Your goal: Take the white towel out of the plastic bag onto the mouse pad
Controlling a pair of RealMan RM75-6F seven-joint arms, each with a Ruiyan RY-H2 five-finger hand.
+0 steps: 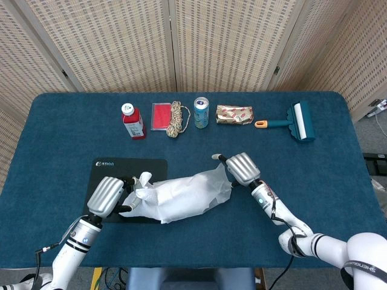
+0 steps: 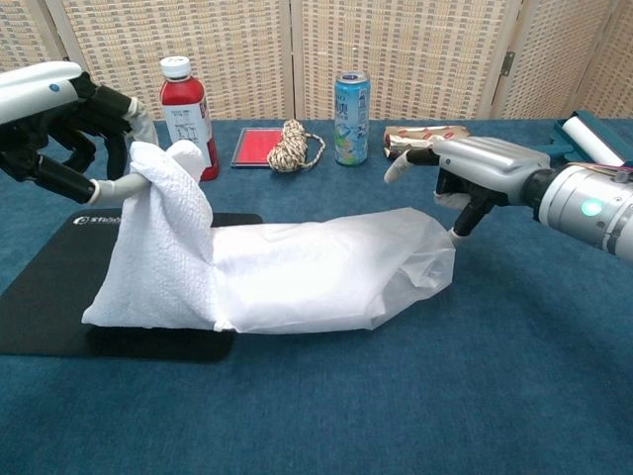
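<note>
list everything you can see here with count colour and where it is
white towel: 1, white, partly out of the bag, over the mouse pad, top pinched by the left hand
plastic bag: 1, translucent white, lying mid-table
mouse pad: 1, black, front left
bottle: 1, red with white cap, back row, far left
flat red item: 1, red, right of the bottle
rope coil: 1, beige, beside the red item
can: 1, blue, back centre
wrapped packet: 1, gold-brown, right of the can
lint roller: 1, teal with white roll, back right
table: 1, dark blue cloth
left hand: holds the towel
right hand: at the bag's closed end
</note>
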